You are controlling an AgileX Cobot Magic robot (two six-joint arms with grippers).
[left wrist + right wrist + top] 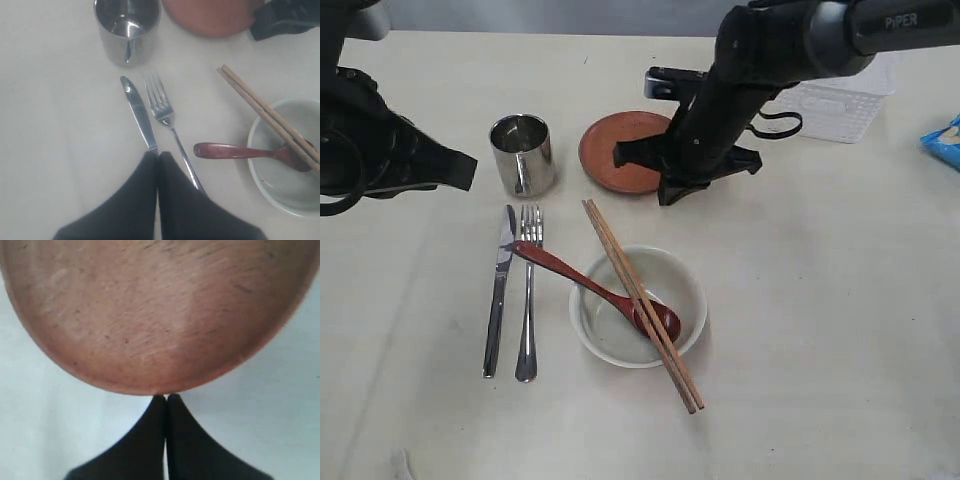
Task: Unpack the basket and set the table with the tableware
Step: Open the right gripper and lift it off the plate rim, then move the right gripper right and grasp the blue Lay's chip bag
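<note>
Tableware is laid out on the table (820, 400), mostly in its middle. From the exterior camera I see the steel mug (522, 153) upright and the brown plate (605, 150) just beside it, both on the side toward the far edge. Nearer my camera, the knife (498, 300) and fork (528, 300) lie parallel and close together, with the knife on the side of the left edge. The cream bowl (692, 290) sits next to them, toward the near edge. The wooden spoon (590, 283) has its head inside the bowl; its handle crosses the rim and lies over the fork, with its tip at the knife. The two chopsticks (640, 305) lie together across the bowl and over the spoon's head. One end points at the plate and the other sticks out past the bowl's near rim.

The white basket (840, 100) stands at the far right corner, partly hidden behind my right arm. A blue snack bag (945, 140) pokes in at the right edge.

My right gripper (165, 397) is closed on nothing, its tips right at the plate's rim; I cannot tell whether they touch it. My left gripper (158, 155) is also closed and empty, over the table by the left edge. Its wrist camera looks down on the knife and fork.
</note>
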